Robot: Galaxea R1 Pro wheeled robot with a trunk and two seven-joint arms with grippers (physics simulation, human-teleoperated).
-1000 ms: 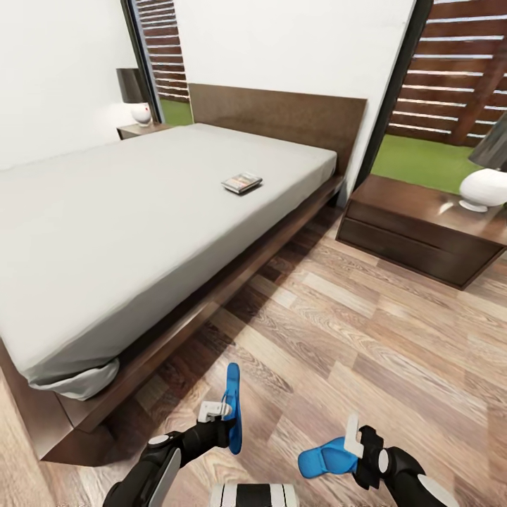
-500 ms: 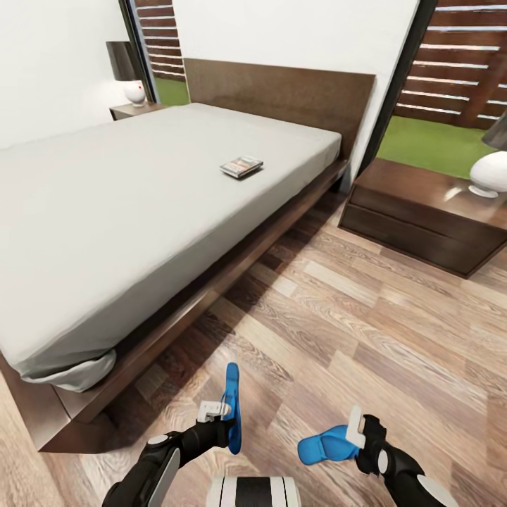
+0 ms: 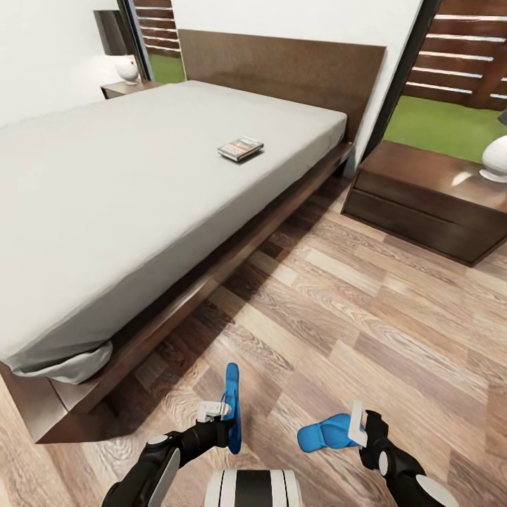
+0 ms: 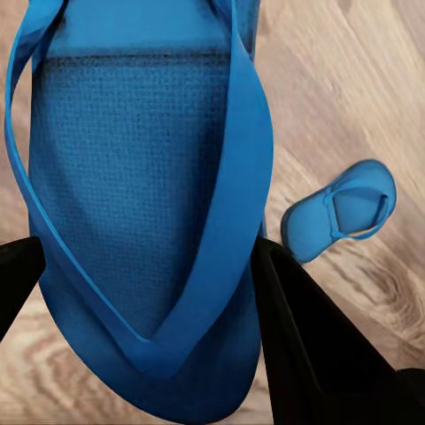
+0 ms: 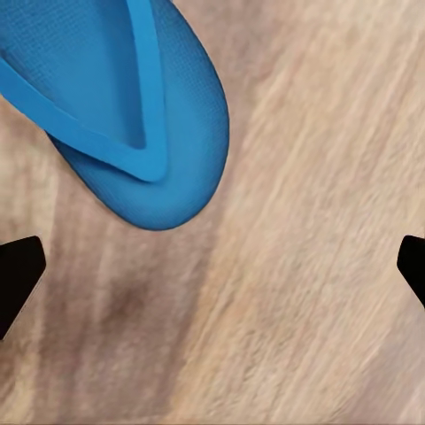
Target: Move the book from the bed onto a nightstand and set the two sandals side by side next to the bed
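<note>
- Head view: two bright blue sandals sit low in the picture, the left one held above, the right one lying on the wood-plank floor (image 3: pixel 366 310) beside the bed (image 3: pixel 127 190).
- Left sandal (image 3: pixel 232 407) stands on edge, its long axis pointing away from the robot, roughly along the bed's side; the left pincer (image 3: pixel 215 410) is clamped on it from the sandal's left.
- Right sandal (image 3: pixel 325 434) lies nearly flat, its long axis running crosswise, heel end toward the left sandal; the right pincer (image 3: pixel 358 427) is open near its right end.
- The two sandals are near each other but apart, and their long axes are at about a right angle, so they are not yet side by side. My judgement: the right one needs turning to match the left before both are in place by the bed frame.
- Left wrist view: the left sandal (image 4: pixel 142 204) sits between two dark fingers (image 4: pixel 310 345), strap facing the camera; the other sandal (image 4: pixel 341 212) shows beyond it.
- Right wrist view: the sandal (image 5: pixel 115 97) lies off to one side, while the dark fingertips (image 5: pixel 18 274) stand wide apart at the edges. This pincer does not grip it.
- Book (image 3: pixel 240 148) lies flat on the mattress near the headboard, well away from both arms.
- Nightstand (image 3: pixel 429 204) stands to the right of the bed head, a white lamp (image 3: pixel 495 159) on it; it is the nearer one to the book.
</note>
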